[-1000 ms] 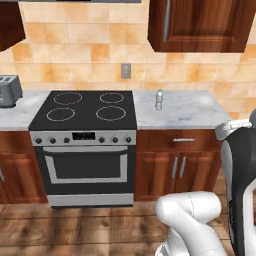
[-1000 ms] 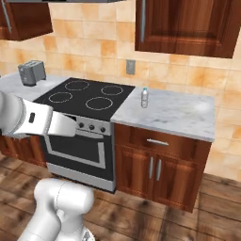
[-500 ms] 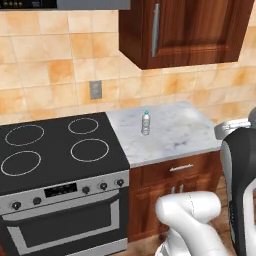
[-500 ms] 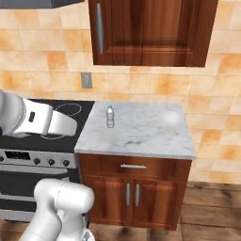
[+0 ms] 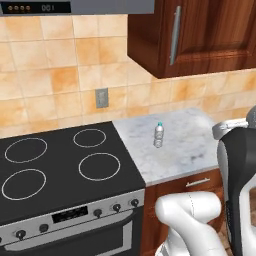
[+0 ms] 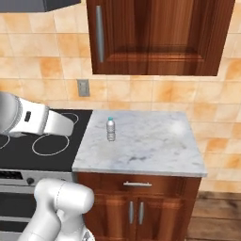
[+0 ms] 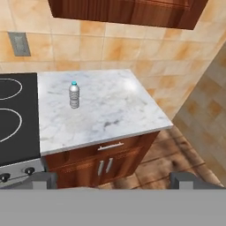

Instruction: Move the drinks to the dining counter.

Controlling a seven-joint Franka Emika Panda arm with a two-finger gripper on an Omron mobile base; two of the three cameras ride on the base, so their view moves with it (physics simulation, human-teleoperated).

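Here the gripper (image 7: pixel 113 180) had its two dark fingertips (image 7: pixel 44 179) spread as wide as they went at the bottom of the hand view, holding nothing and touching nothing. From left to right, a black stove (image 5: pixel 60 170) with four ring burners came first, then a narrow marble worktop (image 6: pixel 150 141) joined to its side. A small clear ribbed water bottle (image 6: pixel 110 129) with a blue cap stood upright on that worktop, toward its left rear part, near the stove edge. No label text was readable. Wooden cabinets (image 6: pixel 155 35) hung above it.
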